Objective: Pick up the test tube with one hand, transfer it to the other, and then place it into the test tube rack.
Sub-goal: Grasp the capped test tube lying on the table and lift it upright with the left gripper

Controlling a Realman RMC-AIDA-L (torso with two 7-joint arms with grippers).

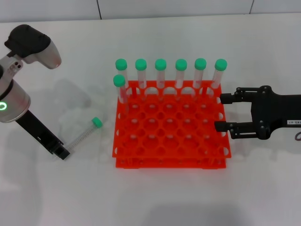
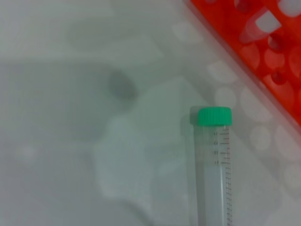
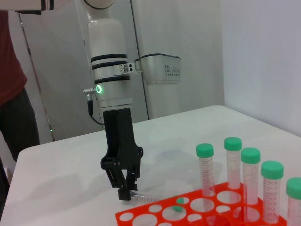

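The test tube (image 1: 84, 135), clear with a green cap, lies flat on the white table left of the test tube rack (image 1: 169, 162), cap end pointing toward the rack. My left gripper (image 1: 61, 153) is down at the table, at the tube's capless end. The left wrist view shows the test tube (image 2: 214, 174) lying alone, with the rack (image 2: 256, 56) at a corner. From the right wrist, the left gripper (image 3: 125, 193) stands over the test tube (image 3: 146, 198) just beyond the rack (image 3: 155, 214). My right gripper (image 1: 222, 112) hovers open at the rack's right edge, holding nothing.
Several green-capped tubes (image 1: 161, 70) stand upright in the rack's back row, plus one at the left of the second row; the same tubes (image 3: 249, 183) show in the right wrist view. A camera housing is mounted on the left arm.
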